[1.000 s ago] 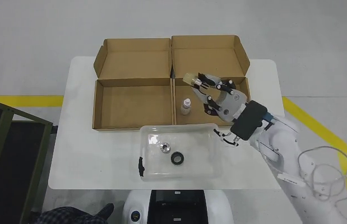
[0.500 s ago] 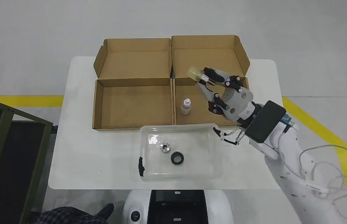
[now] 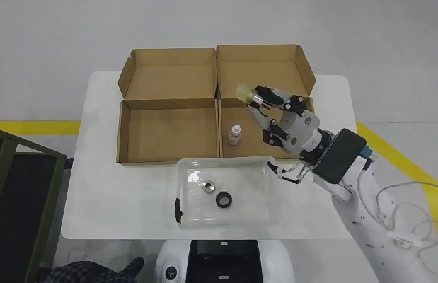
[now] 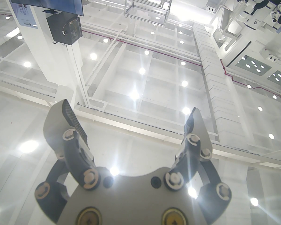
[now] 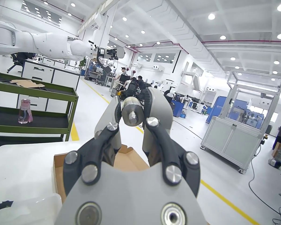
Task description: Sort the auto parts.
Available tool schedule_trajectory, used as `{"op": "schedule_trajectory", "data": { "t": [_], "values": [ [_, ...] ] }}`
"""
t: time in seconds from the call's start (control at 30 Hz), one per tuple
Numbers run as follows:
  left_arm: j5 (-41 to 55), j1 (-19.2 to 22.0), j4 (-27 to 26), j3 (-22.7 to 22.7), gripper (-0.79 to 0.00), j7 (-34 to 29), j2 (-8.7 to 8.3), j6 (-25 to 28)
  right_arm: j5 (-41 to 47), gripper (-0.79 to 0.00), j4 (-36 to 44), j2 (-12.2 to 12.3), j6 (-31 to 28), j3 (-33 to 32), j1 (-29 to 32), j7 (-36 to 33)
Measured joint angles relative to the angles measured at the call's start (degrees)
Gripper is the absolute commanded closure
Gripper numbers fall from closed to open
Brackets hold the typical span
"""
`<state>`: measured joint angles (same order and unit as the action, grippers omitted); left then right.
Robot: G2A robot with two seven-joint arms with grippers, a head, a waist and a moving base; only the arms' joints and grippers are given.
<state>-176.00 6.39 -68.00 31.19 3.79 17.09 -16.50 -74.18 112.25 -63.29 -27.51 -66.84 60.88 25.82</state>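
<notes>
My right gripper [image 3: 260,97] hangs over the right cardboard box [image 3: 303,106], shut on a cylindrical part with a yellowish end [image 3: 245,92]. In the right wrist view that part [image 5: 132,113] shows as a metal cylinder with a stub, clamped between the fingers [image 5: 154,108], and the gripper [image 5: 132,112] is tilted up toward the hall. A small white bottle-like part [image 3: 235,134] stands inside the right box. The clear plastic bin [image 3: 275,212] at the front holds a metal piece [image 3: 208,187] and a black ring [image 3: 223,201]. My left gripper [image 4: 131,120] is open and points at the ceiling.
The left cardboard box [image 3: 123,131] sits beside the right one, both with lids folded back. The white table [image 3: 98,177] has bare room left of the bin. A green cart [image 5: 37,108] and a yellow floor line [image 3: 35,127] lie off the table's left side.
My right gripper, with the part in it, has lifted and shifted slightly right and toward the back of the right box. The arm's wrist swung outward to the right.
</notes>
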Motion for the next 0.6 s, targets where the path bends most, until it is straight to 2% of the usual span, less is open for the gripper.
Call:
{"op": "schedule_trajectory", "data": {
  "t": [0.27,0.6],
  "values": [
    [0.0,0.0,0.0,0.0,-0.785,0.0,0.00,0.0,0.0,0.000,-0.9,-0.3,-1.4,0.6,0.4,-0.7],
    [0.0,0.0,0.0,0.0,-0.785,0.0,0.00,0.0,-1.0,0.000,-1.9,0.0,-5.0,-0.7,3.2,-5.4]
  ]
}}
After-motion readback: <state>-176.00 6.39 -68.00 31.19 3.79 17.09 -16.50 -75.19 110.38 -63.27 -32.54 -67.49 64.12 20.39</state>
